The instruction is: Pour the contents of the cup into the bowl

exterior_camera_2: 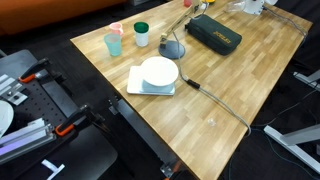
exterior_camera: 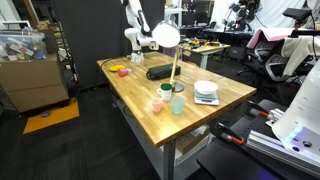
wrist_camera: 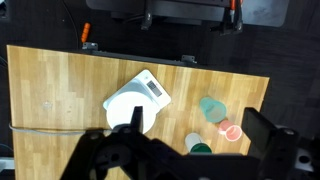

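The cup, a tall translucent blue-green tumbler (exterior_camera: 178, 101) (exterior_camera_2: 113, 44) (wrist_camera: 212, 108), stands upright on the wooden table between a short pink cup (wrist_camera: 232, 130) and the bowl. The shallow white bowl (exterior_camera: 206, 89) (exterior_camera_2: 159, 71) (wrist_camera: 124, 103) sits on a white scale (exterior_camera_2: 150, 88) (wrist_camera: 152, 88). My gripper (wrist_camera: 197, 120) is open and empty, high above the table, with the cups below and between its fingers. The cup looks empty.
A white and green cup (exterior_camera_2: 141, 34) (wrist_camera: 198, 146) stands next to the pink cup (exterior_camera_2: 117, 29). A desk lamp (exterior_camera: 167, 38) with a round base (exterior_camera_2: 172, 49) stands behind the cups, with a black case (exterior_camera_2: 213, 33) beyond it. A cable (exterior_camera_2: 225, 103) runs across the table.
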Robot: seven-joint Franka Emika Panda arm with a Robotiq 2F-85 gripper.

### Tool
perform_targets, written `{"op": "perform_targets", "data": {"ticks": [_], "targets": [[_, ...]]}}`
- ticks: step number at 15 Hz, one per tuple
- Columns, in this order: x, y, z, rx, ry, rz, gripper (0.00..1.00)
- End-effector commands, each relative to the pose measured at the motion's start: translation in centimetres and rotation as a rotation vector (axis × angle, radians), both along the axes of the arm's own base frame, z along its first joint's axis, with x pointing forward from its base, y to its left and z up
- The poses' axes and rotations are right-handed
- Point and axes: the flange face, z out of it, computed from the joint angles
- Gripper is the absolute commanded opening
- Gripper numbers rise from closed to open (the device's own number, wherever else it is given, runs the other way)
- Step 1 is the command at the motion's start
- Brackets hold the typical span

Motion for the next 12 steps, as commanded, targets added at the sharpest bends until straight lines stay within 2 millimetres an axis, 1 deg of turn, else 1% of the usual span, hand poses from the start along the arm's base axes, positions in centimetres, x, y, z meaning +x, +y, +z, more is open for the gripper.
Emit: {"op": "perform_targets", "data": {"ticks": [1,4,5,6,7,8,9,12], "targets": [[3.3,3.5,-3.3,-0.035,0.055,0.069,1.0],[6.4,8.3,-7.3,-0.044,0.118,0.169,1.0],[7.1,9.5,-8.2,-0.048,0.13,0.201,1.0],[7.6,10.1,-8.5,-0.04,0.126,0.215,1.0],[6.6,10.1,-8.7,-0.055,0.131,0.199,1.0],[7.2,10.6,-9.3,-0.058,0.137,0.209,1.0],[7.5,10.6,-9.3,-0.059,0.139,0.211,1.0],[7.6,10.2,-8.8,-0.056,0.127,0.208,1.0]]}}
